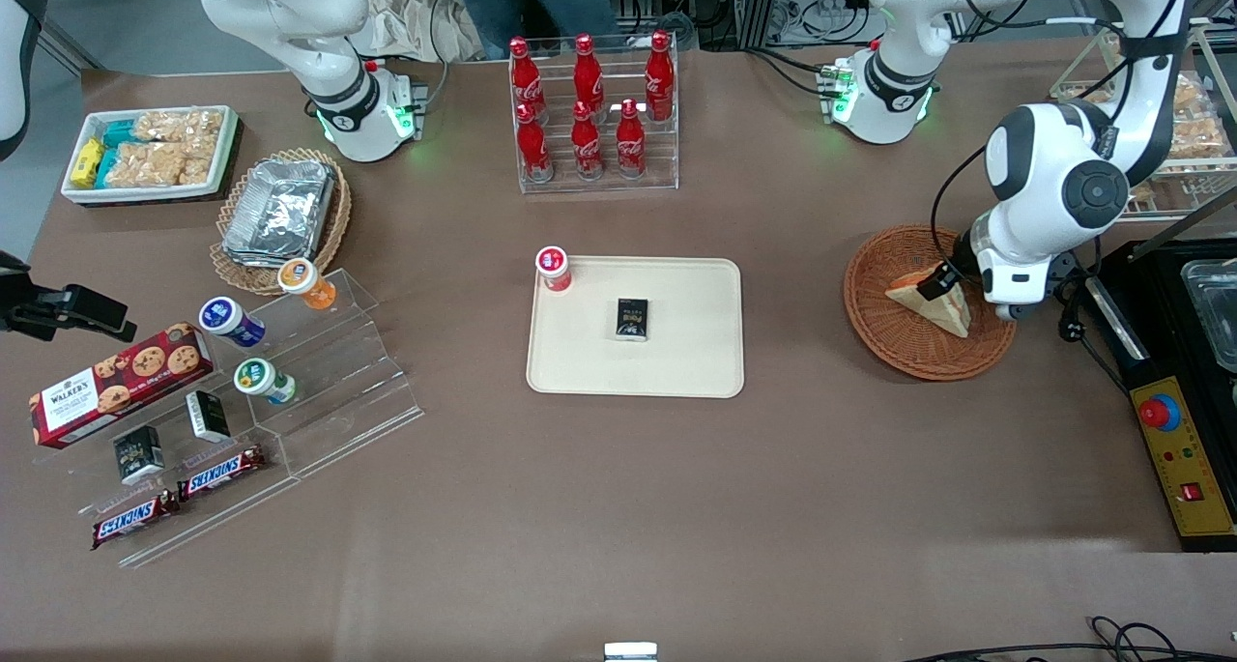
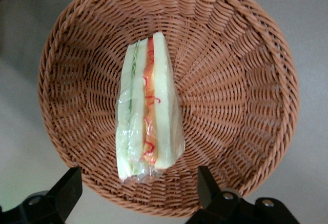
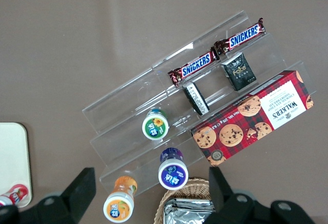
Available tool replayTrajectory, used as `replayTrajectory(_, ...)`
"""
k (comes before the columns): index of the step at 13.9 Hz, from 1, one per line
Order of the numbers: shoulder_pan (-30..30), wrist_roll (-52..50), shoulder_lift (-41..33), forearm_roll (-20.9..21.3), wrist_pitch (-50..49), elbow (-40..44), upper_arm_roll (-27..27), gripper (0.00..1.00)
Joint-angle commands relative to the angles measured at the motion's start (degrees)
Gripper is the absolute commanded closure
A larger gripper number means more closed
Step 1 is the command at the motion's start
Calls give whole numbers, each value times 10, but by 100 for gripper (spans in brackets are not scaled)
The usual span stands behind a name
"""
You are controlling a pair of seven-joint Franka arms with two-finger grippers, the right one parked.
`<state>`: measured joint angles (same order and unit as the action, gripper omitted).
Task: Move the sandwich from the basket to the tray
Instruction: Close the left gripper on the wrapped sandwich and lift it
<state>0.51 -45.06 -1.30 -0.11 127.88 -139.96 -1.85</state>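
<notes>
The gripper (image 2: 136, 193) hangs spread wide over the basket (image 2: 246, 70). The film-wrapped sandwich (image 2: 146, 111) looks light, soft and slippery; pinch gently across its bread faces.

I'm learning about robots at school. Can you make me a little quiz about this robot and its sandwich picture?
1. True or false: the sandwich lies in the basket.
2. What already sits on the tray? A) a red-capped bottle and a small black box B) a cookie box C) foil containers
3. Fill in: the gripper is above the basket with its fingers ____.

Key: 1 true. 2 A. 3 open, one on each side of the sandwich's end.
</notes>
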Motion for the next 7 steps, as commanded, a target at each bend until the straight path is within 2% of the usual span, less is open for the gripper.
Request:
replayTrajectory(1,2,-28,27,10,37,-6,-3,0)
replayTrajectory(7,5,-33,61,10,55,-7,-3,0)
